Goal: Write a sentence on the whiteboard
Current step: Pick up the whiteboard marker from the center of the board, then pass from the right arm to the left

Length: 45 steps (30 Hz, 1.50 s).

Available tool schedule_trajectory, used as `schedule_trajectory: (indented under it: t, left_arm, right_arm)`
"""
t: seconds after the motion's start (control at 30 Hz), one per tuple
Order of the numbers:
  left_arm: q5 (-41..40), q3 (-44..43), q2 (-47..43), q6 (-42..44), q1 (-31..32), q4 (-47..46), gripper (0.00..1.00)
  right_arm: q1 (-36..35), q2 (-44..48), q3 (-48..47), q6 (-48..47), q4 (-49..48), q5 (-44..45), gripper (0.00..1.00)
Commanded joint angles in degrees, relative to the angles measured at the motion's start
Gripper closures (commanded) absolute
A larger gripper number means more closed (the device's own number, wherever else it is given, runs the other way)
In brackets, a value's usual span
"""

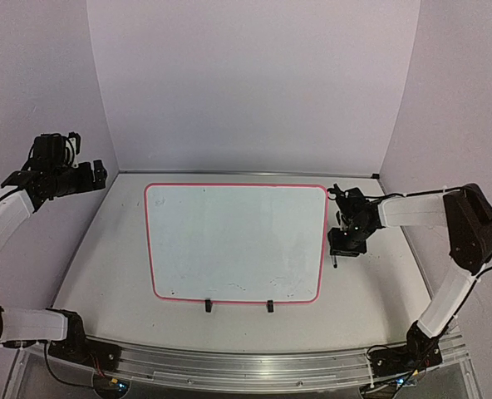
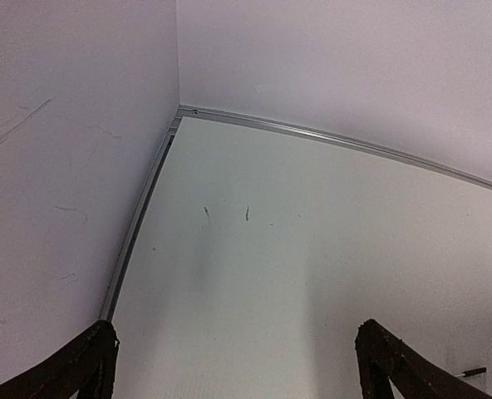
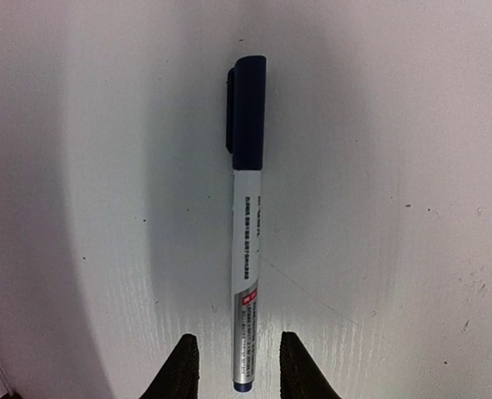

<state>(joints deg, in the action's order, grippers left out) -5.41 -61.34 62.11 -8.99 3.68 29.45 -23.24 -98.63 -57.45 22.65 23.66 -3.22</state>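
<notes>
The whiteboard (image 1: pixel 229 241) lies flat in the middle of the table, with a red-pink rim and two black clip feet at its near edge. It carries no lettering, only faint smudges; the sentence is not in view. A marker (image 3: pixel 246 208) with a white barrel and a dark blue cap lies on the table just right of the board, and its end shows in the top view (image 1: pixel 335 263). My right gripper (image 3: pixel 239 345) is low over it, open, a finger on each side of the marker's rear end without touching. My left gripper (image 1: pixel 95 173) is raised at the far left, open and empty (image 2: pixel 238 332).
The back wall meets the table along a metal strip (image 2: pixel 329 137). The left wall (image 2: pixel 55 208) is close to my left gripper. A metal rail (image 1: pixel 246 366) runs along the table's near edge by the arm bases.
</notes>
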Motion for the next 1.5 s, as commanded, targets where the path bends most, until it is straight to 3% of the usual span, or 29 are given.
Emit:
schedule_trajectory:
  t: [0.0,0.27,0.6,0.67,0.83,0.93,1.03,1.17,1.33,1.47]
  left_arm:
    - [1.98,0.54,-0.17,0.38,-0.19,-1.94,0.01]
    - [2.94,0.7,-0.05,0.34,-0.17,-2.12,0.0]
    - [5.2,0.7,0.79,0.84,-0.17,-2.28,0.0]
    - [7.66,0.69,0.67,1.42,-0.24,-2.49,0.01]
    - [14.44,-0.15,-0.84,2.67,-0.17,-4.67,0.02]
    - [18.54,-5.28,0.4,0.28,0.41,-2.77,0.07]
    - [17.23,-12.7,3.07,0.37,4.18,2.38,0.09]
    - [13.9,-23.05,5.96,0.37,15.9,7.0,0.09]
    - [20.53,-28.68,9.64,-3.97,22.02,6.64,0.09]
    - [25.78,-29.48,12.01,-6.03,27.54,3.91,0.1]
  right_arm:
    - [-0.08,-2.33,-1.79,0.64,0.45,2.34,0.72]
    - [-0.17,-4.2,-2.11,0.59,-0.84,1.52,0.79]
    - [-0.19,-5.55,-1.89,2.7,-1.82,3.07,1.0]
    - [-0.21,-4.24,-1.16,3.25,-1.84,5.7,1.0]
    - [-0.11,7.98,1.47,4.02,-1.42,12.53,1.0]
    - [-0.2,21.78,1.99,0.59,-0.78,14.14,1.0]
    - [-0.26,30.83,0.44,-4.85,-0.39,10.07,1.0]
    - [-1.94,38.95,-5.33,-13.13,2.58,-0.6,1.0]
    - [-4.72,39.85,-11.85,-16.87,5.0,-10.71,1.0]
    - [-8.75,36.69,-15.46,-18.13,6.13,-13.18,1.0]
